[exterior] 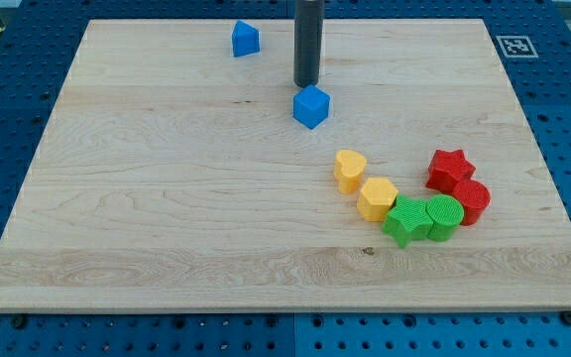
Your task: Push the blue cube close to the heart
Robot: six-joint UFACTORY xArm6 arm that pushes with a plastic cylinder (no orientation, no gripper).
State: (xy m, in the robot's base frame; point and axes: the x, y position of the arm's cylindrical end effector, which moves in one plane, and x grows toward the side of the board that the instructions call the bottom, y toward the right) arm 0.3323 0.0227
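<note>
The blue cube [310, 107] sits on the wooden board, above the view's middle. My tip [307, 84] is just above the cube toward the view's top, touching or nearly touching its far edge. The yellow heart [349, 170] lies below and to the right of the cube, about a block's width or two away. The rod rises straight out of the view's top.
A second blue block, triangular, lies near the view's top left. A yellow hexagon [377, 198], green star [405, 219], green cylinder [444, 216], red cylinder [471, 201] and red star [450, 169] cluster right of the heart. The board's edge [266, 313] runs along the bottom.
</note>
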